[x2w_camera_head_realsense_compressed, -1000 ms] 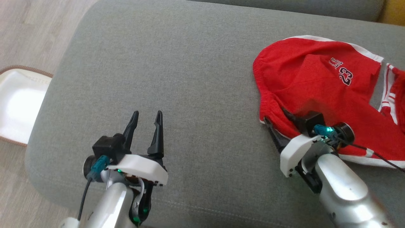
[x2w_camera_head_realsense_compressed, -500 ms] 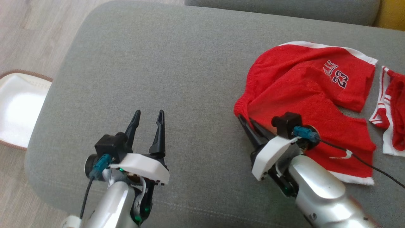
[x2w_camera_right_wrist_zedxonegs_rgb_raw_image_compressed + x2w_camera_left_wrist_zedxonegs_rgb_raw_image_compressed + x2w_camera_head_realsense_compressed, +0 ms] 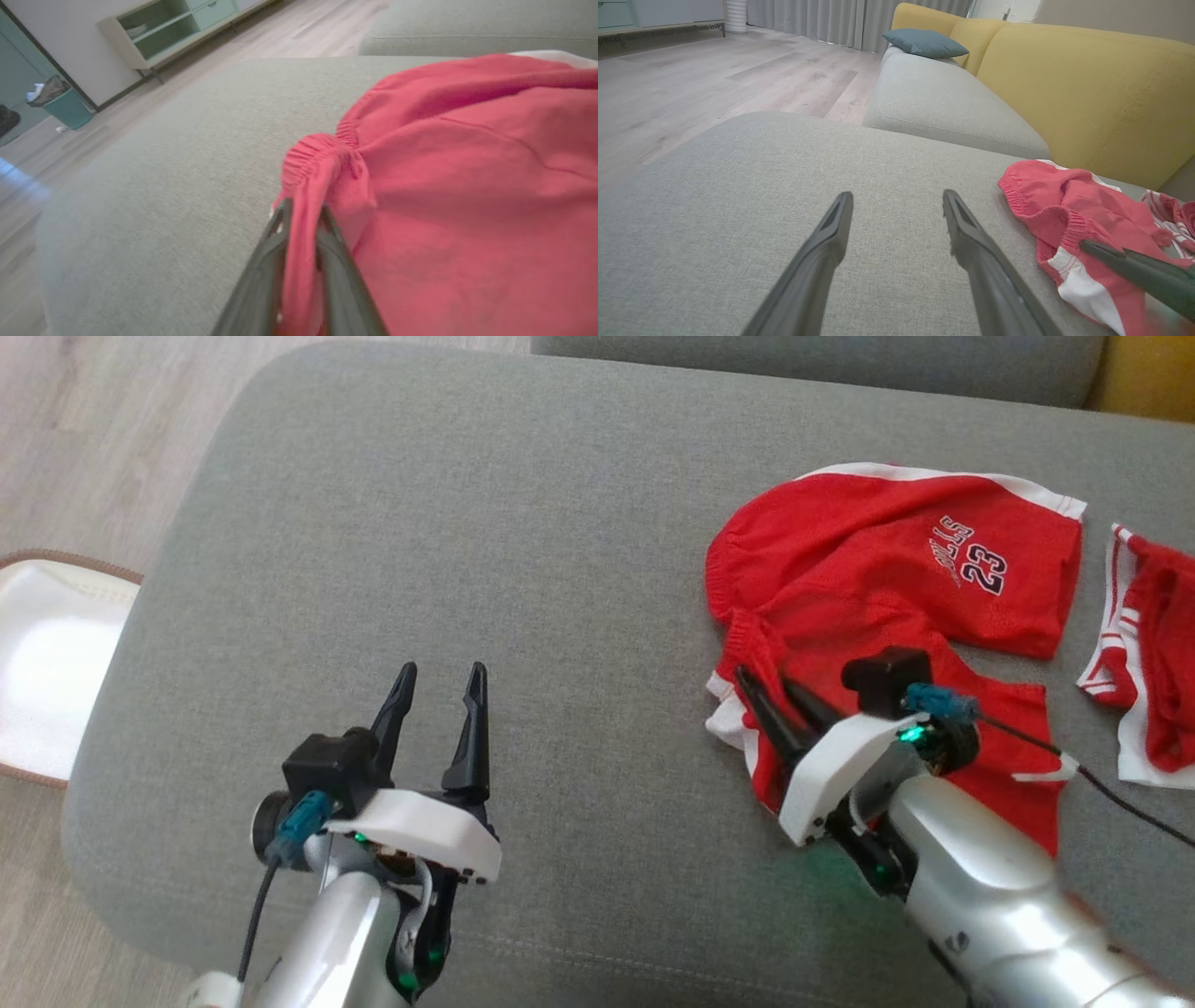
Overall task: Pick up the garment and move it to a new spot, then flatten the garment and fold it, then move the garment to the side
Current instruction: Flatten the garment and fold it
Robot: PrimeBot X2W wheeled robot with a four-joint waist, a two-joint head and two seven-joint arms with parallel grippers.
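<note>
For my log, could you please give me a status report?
Right gripper shut on red shorts, at waistband. Left gripper open over cushion. Second red garment beside them.

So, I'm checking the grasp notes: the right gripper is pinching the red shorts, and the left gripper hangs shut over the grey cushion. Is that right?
Not quite. The left gripper is open, its two fingers spread well apart, as the left wrist view shows. The rest holds: the right gripper is pinching the red shorts, and the left one hangs over the grey cushion.
</note>
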